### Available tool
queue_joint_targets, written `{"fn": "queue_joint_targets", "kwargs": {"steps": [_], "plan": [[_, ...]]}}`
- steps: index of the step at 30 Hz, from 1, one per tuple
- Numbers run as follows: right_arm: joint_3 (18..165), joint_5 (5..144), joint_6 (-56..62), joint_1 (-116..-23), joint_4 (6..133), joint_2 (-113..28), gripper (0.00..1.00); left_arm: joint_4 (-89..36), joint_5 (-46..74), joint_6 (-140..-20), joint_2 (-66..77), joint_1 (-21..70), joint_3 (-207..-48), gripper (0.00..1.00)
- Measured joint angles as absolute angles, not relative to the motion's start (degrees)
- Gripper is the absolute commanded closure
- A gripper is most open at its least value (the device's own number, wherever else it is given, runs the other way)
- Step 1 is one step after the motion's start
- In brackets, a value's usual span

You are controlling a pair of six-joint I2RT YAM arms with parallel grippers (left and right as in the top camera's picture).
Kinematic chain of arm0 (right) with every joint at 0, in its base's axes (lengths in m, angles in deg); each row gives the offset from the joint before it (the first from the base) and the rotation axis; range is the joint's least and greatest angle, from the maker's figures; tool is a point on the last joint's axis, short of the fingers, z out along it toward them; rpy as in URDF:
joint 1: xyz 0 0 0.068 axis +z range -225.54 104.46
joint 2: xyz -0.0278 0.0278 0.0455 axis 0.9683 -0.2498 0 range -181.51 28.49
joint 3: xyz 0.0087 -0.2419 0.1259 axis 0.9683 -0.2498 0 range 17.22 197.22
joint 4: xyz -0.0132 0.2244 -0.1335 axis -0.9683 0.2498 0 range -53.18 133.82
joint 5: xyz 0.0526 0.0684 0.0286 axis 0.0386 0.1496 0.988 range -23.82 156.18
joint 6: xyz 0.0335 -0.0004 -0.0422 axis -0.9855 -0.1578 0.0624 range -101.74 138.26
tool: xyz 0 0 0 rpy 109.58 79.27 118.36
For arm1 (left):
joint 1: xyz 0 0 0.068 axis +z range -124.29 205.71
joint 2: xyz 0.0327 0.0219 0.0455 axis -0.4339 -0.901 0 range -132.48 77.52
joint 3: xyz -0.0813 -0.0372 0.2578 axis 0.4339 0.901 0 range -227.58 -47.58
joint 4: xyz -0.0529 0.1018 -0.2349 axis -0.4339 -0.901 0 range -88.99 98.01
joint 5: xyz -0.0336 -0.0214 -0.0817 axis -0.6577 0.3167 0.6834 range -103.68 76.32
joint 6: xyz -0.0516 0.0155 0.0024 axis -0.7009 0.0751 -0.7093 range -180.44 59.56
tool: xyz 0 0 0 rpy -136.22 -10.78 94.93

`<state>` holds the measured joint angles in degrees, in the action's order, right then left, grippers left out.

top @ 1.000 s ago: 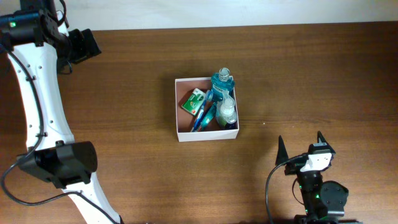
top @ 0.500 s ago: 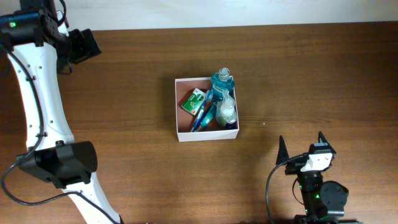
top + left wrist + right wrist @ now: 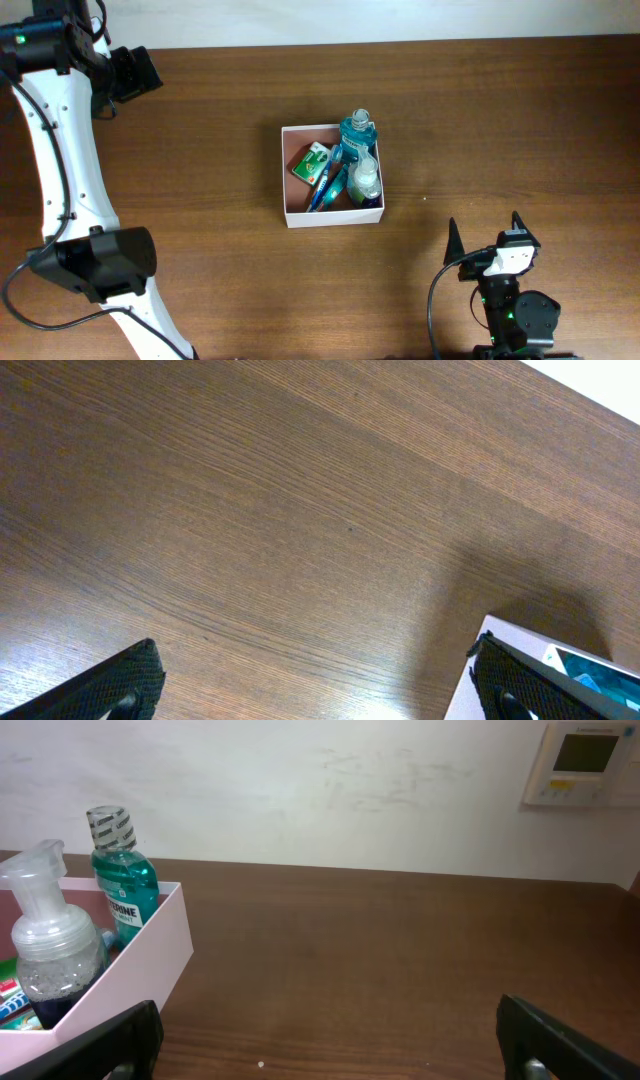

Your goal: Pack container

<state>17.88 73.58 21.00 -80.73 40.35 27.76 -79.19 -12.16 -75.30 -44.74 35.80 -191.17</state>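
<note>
The container (image 3: 284, 170), a square shallow box with white walls and a pinkish inside, sits mid-table. It holds a teal mouthwash bottle (image 3: 357, 133), a clear pump bottle (image 3: 365, 180), a green packet (image 3: 312, 160) and blue toothbrushes (image 3: 325, 188). My left gripper (image 3: 133, 73) is open and empty, high at the far left; its wrist view shows bare table and the container's corner (image 3: 500, 635). My right gripper (image 3: 484, 237) is open and empty near the front edge, right of the container (image 3: 150, 945).
The mouthwash bottle (image 3: 122, 875) and pump bottle (image 3: 45, 935) stand above the container's rim. A white wall with a thermostat panel (image 3: 588, 760) lies behind the table. The left arm's white links (image 3: 60, 150) run down the left side.
</note>
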Motion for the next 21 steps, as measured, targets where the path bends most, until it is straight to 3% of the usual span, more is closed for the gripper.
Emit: {"fn": "queue_joint_targets", "kwargs": {"steps": [21], "plan": [[17.9,73.6,21.0,-80.7,40.4,27.8,0.01,-78.5,-11.7,-75.3,-42.1,35.5,-191.1,0.01]]}}
